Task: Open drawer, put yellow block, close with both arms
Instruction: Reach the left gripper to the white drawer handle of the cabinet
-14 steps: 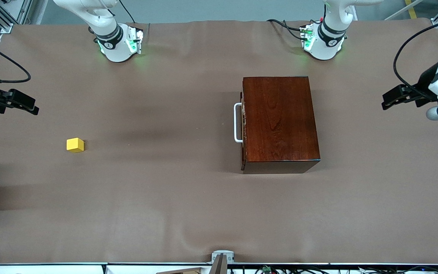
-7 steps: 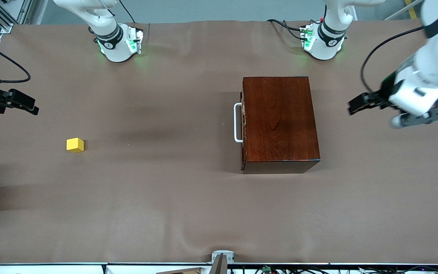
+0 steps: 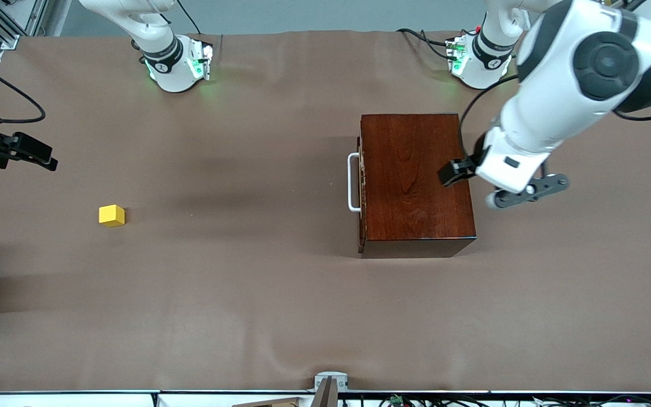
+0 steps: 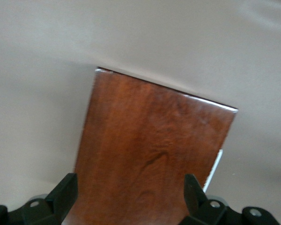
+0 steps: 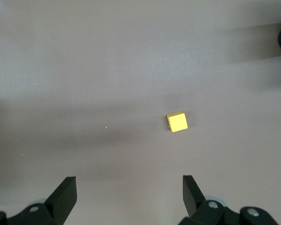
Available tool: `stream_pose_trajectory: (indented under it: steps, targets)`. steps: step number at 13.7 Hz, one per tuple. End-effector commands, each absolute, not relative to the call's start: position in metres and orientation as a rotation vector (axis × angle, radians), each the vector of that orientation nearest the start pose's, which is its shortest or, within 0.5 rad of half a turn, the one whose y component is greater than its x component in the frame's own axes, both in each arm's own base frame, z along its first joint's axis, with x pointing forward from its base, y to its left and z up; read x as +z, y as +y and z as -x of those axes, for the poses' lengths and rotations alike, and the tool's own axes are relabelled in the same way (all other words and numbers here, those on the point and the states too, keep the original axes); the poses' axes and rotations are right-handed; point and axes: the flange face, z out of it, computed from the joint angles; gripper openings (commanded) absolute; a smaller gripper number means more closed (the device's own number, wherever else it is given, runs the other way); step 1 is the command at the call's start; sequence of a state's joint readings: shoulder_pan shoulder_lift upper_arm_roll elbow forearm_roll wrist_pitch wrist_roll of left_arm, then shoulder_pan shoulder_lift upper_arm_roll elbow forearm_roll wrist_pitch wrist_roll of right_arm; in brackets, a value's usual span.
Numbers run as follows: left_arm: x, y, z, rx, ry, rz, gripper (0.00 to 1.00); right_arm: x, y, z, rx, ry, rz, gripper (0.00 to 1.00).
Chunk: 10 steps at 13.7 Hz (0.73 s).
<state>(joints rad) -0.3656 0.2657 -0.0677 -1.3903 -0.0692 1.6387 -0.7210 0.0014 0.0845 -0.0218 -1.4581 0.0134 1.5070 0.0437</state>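
Wrist views: both grippers open (empty).

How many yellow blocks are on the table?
1. The yellow block lies on the brown table, toward the right arm's end, apart from the wooden box. The closed drawer may hide more.

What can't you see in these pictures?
- Inside the drawer: shut in the wooden box, every view.
- Left gripper: its fingers are cut by the wrist view's edge.
- Right gripper: arm cut off by the front view's edge.
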Motion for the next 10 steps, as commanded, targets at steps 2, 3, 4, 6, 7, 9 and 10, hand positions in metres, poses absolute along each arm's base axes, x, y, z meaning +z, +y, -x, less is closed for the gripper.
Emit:
stream_pose_trajectory:
  steps: [2, 3, 4, 6, 7, 9, 10]
  targets:
    - [0.549, -0.332, -0.573, 0.028, -0.542, 3.21, 1.0, 0.628, -0.011, -0.576, 0.055, 0.086, 3.119, 1.0]
    - [0.543, -0.352, -0.57, 0.015, -0.56, 3.214, 1.0, 0.628, -0.011, -0.576, 0.055, 0.086, 3.119, 1.0]
    - [0.538, -0.369, -0.567, 0.004, -0.571, 3.219, 1.0, 0.628, -0.011, -0.576, 0.055, 0.086, 3.119, 1.0]
    - [0.53, -0.401, -0.558, -0.02, -0.545, 3.239, 1.0, 0.628, -0.011, -0.576, 0.055, 0.086, 3.119, 1.0]
    - [0.528, -0.416, -0.55, -0.039, -0.509, 3.251, 1.0, 0.628, -0.011, -0.576, 0.055, 0.086, 3.119, 1.0]
    - [0.518, -0.444, -0.538, -0.064, -0.439, 3.265, 1.0, 0.628, -0.011, -0.576, 0.055, 0.086, 3.119, 1.0]
    - [0.513, -0.457, -0.531, -0.101, -0.389, 3.254, 1.0, 0.628, -0.011, -0.576, 0.055, 0.086, 3.119, 1.0]
